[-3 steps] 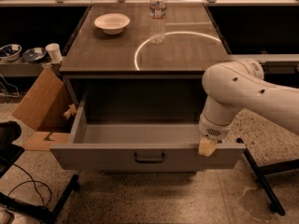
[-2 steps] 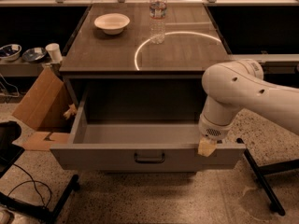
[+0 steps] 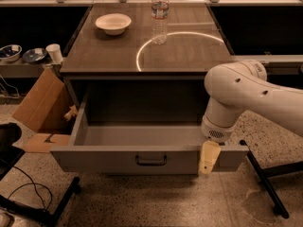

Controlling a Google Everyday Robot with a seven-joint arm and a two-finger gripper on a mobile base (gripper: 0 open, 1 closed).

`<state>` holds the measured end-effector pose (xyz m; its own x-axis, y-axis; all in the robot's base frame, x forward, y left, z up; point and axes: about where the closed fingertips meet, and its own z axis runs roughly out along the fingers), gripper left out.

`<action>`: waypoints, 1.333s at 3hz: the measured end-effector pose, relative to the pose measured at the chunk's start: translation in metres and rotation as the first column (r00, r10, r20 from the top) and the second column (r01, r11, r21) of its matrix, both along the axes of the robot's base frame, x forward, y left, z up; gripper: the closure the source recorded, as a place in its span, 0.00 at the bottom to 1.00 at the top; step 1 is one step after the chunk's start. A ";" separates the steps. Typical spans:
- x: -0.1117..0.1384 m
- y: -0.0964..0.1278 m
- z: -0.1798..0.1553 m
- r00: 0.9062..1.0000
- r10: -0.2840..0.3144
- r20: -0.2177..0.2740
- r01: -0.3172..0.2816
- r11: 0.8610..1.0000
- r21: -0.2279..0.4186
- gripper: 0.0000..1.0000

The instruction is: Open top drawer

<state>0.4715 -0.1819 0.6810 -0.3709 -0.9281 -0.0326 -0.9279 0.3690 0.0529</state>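
The top drawer (image 3: 109, 161) is a wide grey drawer pulled far out of the cabinet, its deep grey interior showing and bare. A small dark bracket handle (image 3: 151, 161) sits at the centre of its front panel. My gripper (image 3: 209, 158) hangs from the white arm (image 3: 241, 96) at the right end of the drawer's front panel, to the right of the handle. Its pale fingers (image 3: 208, 161) point down over the front edge.
On the cabinet top (image 3: 104, 56) stand a white bowl (image 3: 113, 23) and a water bottle (image 3: 159, 14). An open cardboard box (image 3: 40, 110) sits on the floor at the left. A dark stand leg (image 3: 265, 183) crosses the floor at the right. Bowls and a cup (image 3: 55, 53) sit on a left shelf.
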 end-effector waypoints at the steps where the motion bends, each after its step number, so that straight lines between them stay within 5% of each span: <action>1: 0.000 0.000 0.000 1.000 0.000 0.000 0.000 1.000 0.000 0.00; 3: -0.073 0.002 -0.020 0.994 -0.024 -0.111 0.027 0.999 0.026 0.41; 4: -0.074 0.002 -0.012 0.994 -0.024 -0.111 0.027 0.999 0.026 0.65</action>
<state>0.3980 -0.1795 0.6689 -0.3968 -0.9178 -0.0154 -0.9063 0.3890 0.1652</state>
